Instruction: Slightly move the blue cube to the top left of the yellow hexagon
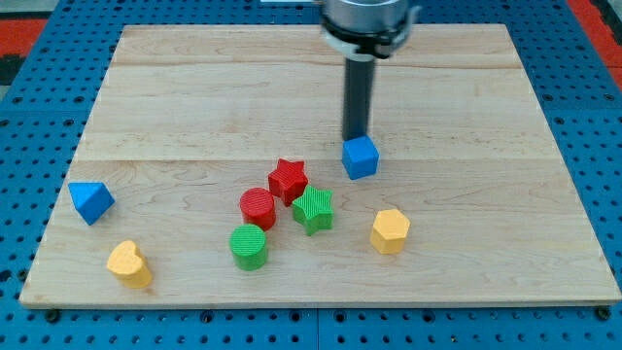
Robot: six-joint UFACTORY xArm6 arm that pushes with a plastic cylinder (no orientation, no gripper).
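Blue cube (360, 157) sat on the wooden table (175, 107), up and to the view's left of the yellow hexagon (390, 231), well apart. My tip (354, 138) touched its top-left edge. No fingers existed here, only a bare rod holding nothing. Pushing from there risked driving the cube down-right, or glancing it toward the red star (288, 180).

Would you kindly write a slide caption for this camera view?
My tip touches the blue cube from above, up-left of the yellow hexagon.
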